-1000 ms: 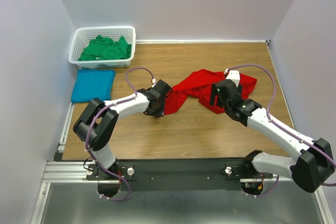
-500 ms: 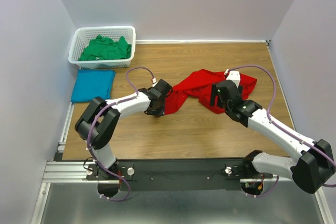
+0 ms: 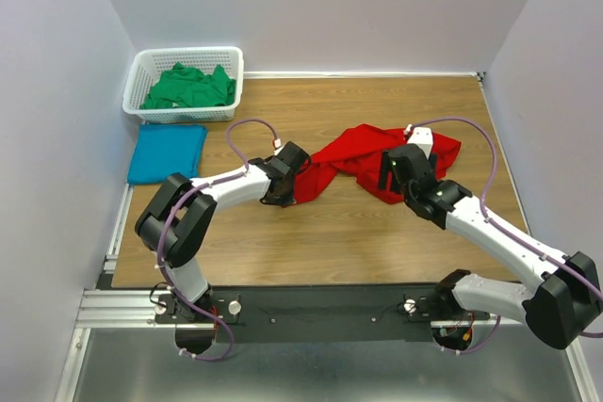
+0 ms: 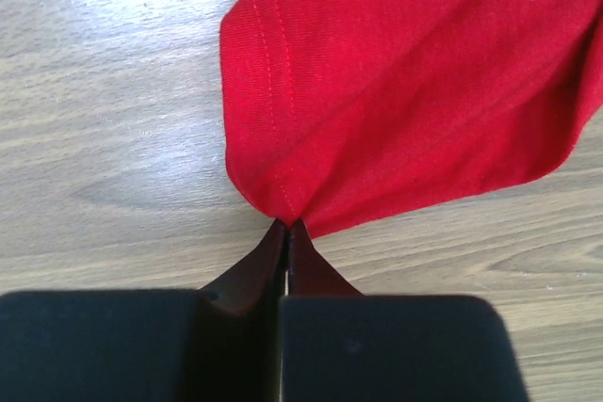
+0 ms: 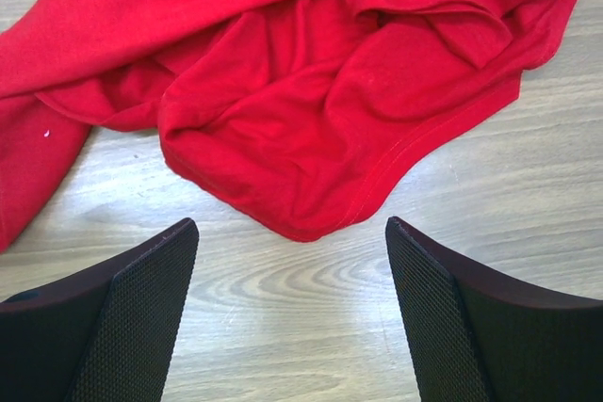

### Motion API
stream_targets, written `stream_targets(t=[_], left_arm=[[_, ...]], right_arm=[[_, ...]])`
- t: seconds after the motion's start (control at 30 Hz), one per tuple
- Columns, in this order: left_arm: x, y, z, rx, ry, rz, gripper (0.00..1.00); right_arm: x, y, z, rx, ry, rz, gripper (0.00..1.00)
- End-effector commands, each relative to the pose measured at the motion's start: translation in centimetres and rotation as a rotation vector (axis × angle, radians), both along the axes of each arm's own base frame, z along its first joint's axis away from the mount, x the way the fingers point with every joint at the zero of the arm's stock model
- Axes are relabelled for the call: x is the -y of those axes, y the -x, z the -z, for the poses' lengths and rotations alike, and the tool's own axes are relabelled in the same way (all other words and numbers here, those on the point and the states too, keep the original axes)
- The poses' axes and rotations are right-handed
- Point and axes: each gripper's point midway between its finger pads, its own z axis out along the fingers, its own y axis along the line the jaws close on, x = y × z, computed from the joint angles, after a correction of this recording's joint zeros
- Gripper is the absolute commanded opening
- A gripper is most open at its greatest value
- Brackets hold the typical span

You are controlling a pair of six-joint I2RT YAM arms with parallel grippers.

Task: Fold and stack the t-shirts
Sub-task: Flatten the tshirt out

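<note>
The red t-shirt (image 3: 363, 155) lies crumpled on the wooden table, right of centre. My left gripper (image 3: 282, 191) is shut on its left corner; in the left wrist view the tips (image 4: 287, 225) pinch a hemmed corner of the red cloth (image 4: 405, 91) at table level. My right gripper (image 3: 393, 171) is open and empty, its jaws (image 5: 290, 225) spread just short of the shirt's near hem (image 5: 311, 167). The teal t-shirt (image 3: 167, 152) lies folded at the far left. The green t-shirt (image 3: 188, 88) is bunched in the basket.
The white lattice basket (image 3: 187, 52) stands at the back left corner, against the wall. The teal shirt sits right in front of it, at the table's left edge. Bare wood (image 3: 311, 242) lies between the red shirt and the arm bases.
My left gripper has shifted very slightly away from the bases with the red corner in it. The right gripper has barely moved and stays open.
</note>
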Motion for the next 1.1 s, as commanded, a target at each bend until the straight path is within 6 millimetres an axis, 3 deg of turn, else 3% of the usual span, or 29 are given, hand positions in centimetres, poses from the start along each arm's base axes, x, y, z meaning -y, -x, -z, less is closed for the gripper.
stream_targets(t=[0.0,0.17,0.27,0.43,0.7,0.83,1.07], left_arm=[[-2.3,0.7,0.1,-0.002,-0.05,-0.031,0.0],[-5.4,-1.1,-2.3,0.106,-0.084,-0.094,0.0],[-6.3,-2.1,-3.6,0.171,-0.076,-0.098,0.0],[-5.8,-2.7,-3.9,0.226,-0.036,-0.066,0.0],[-5.6,-2.8,-3.1,0.238,-0.027,-0.03,0.0],[-5.3,-3.0,-3.7,0.255,-0.009,-0.035,0.0],[-5.2,-3.1,-4.4,0.272,0.008,-0.041,0.0]], right_arm=[[1.0,-0.3,-0.4,0.032,0.008,0.048,0.86],[1.1,-1.1,0.8,-0.035,-0.077,0.051,0.76],[2.6,-2.3,1.9,-0.086,-0.162,0.107,0.74],[4.1,-3.5,5.5,-0.205,-0.313,0.191,0.73],[9.9,-5.0,8.9,-0.204,-0.5,0.441,0.68],[10.5,-4.5,9.4,-0.2,-0.567,0.497,0.66],[11.0,-4.6,11.4,-0.222,-0.532,0.497,0.66]])
